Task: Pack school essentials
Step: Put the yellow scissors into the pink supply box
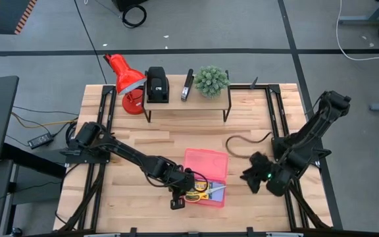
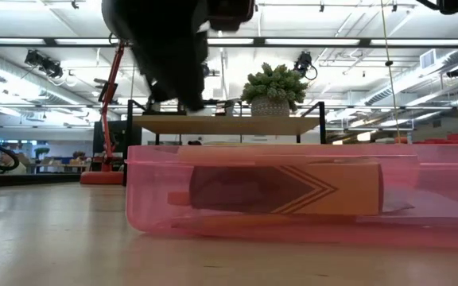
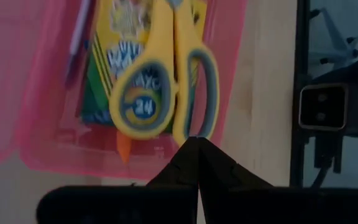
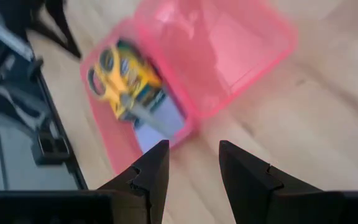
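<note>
On the crayon box [image 3: 107, 68] you can read a "24" through the ring of the scissors, with blurred white letters above it that stay unreadable. The box is yellow-green card with a chevron stripe along its side, seen through the case wall in the low view. Your yellow-handled scissors [image 3: 160, 81] lie on top of it, two smooth plastic loops with grey inner lining. Beside the box, a pinkish pen [image 3: 76, 43] runs along its edge, and an orange pencil tip [image 3: 124, 146] pokes out beneath the scissor handle. A pale lavender-blue notepad [image 4: 160, 121] lies flat beside the box, under the scissor blades.

All of this sits in the open pink case [image 1: 206, 174], translucent plastic with rounded corners, near the 6 o'clock edge of the wooden slat tabletop [image 1: 189, 141]. The things fill the half toward 6 o'clock; the half toward 12 o'clock looks bare pink.

Your left hand [image 1: 178, 199] hangs at the case's 7 o'clock corner, its fingers pressed together on nothing. Your right hand [image 1: 250, 179] is moving at 3 o'clock of the case, fingers parted and empty.

At 12 o'clock a small shelf [image 1: 186, 102] carries two black devices and a spiky potted plant [image 1: 211, 80], with a red lamp [image 1: 127, 82] at its 9 o'clock end.
</note>
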You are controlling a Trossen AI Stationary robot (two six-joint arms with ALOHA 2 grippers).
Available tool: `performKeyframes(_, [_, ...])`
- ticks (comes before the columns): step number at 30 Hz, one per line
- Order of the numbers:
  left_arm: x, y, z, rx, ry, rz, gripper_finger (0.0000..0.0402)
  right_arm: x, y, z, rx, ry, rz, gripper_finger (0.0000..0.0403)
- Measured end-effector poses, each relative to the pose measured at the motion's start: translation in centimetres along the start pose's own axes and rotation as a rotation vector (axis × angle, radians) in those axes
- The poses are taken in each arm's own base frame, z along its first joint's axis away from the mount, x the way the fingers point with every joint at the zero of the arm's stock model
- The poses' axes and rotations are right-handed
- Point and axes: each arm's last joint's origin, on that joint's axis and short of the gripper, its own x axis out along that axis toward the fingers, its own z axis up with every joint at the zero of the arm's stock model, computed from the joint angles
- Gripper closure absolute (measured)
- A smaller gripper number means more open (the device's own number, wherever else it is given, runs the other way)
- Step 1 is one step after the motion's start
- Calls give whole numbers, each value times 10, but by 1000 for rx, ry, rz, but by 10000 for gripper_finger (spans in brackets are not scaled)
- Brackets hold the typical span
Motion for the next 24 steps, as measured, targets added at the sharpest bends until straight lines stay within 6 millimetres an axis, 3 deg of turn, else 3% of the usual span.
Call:
performKeyframes(8, [-24, -4, 24, 74, -42, 68, 394, 42, 21, -26, -264, 9, 44, 271])
performKeyframes(15, [-48, 0, 41, 92, -13, 115, 390, 63, 18, -40, -374, 50, -8, 391])
performKeyframes(24, [-87, -3, 71, 113, -104, 150, 396, 79, 15, -31, -468, 79, -48, 398])
